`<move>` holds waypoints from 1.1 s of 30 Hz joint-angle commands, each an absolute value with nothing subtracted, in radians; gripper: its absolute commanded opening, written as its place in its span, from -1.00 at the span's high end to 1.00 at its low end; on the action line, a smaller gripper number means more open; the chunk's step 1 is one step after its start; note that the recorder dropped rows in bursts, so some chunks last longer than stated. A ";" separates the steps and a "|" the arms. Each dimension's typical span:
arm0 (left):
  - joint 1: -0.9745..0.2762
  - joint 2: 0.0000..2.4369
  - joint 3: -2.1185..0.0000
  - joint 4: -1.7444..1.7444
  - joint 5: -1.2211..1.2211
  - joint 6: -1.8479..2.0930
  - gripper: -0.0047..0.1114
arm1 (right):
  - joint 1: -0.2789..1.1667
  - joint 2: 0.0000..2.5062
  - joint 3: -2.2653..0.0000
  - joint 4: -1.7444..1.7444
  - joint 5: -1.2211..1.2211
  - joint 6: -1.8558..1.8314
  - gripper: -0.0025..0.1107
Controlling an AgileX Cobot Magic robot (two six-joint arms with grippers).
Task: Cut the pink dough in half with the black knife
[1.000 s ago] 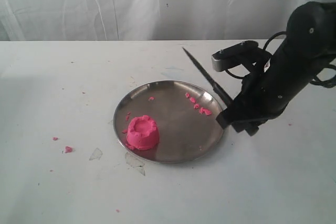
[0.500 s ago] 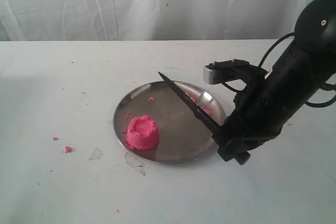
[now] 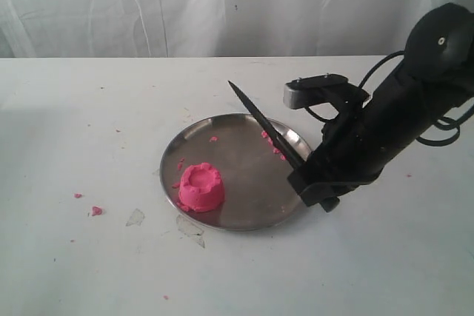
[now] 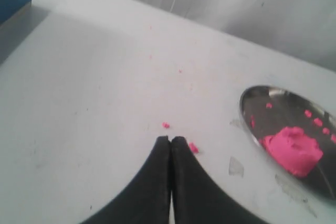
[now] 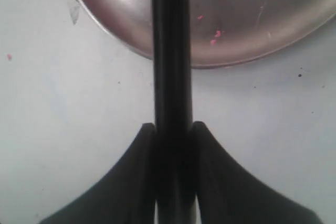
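Observation:
The pink dough (image 3: 201, 186) is a round mound with a dented top on the front left of the steel plate (image 3: 252, 205); the left wrist view also shows the dough (image 4: 292, 150). My right gripper (image 3: 305, 177) is shut on the handle of the black knife (image 3: 265, 126), at the plate's right rim. The blade slants up and left over the plate, its tip above the far rim, well apart from the dough. In the right wrist view the knife (image 5: 171, 51) runs between the closed fingers (image 5: 137, 171). My left gripper (image 4: 171, 140) is shut and empty, over bare table left of the plate.
Tiny pink crumbs lie on the plate's far right (image 3: 275, 146) and on the table at the left (image 3: 95, 211). Two clear film scraps (image 3: 190, 227) lie at the plate's front edge. A white curtain backs the white table (image 3: 89, 109).
The right arm moved slightly left; the knife's tip is now further left over the plate's far rim. The dough has not moved.

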State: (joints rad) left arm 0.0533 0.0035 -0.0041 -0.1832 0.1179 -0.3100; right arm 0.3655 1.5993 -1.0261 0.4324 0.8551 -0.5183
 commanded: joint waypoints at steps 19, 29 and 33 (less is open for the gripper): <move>0.046 0.007 -0.050 -0.354 -0.708 -0.323 0.92 | 0.359 1.652 -1.021 0.617 0.926 -0.549 0.96; 0.046 0.350 -0.522 0.256 -0.358 -0.446 0.92 | 0.407 1.652 -1.021 0.623 0.909 -0.574 0.96; 0.039 0.620 -0.539 0.761 -0.307 -0.458 0.92 | 0.408 1.652 -1.021 0.600 0.867 -0.574 0.96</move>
State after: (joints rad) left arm 0.0533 0.4577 -0.5364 0.4386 -0.3828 -0.4403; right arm 0.4069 1.6541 -1.0261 0.6196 0.8979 -0.5607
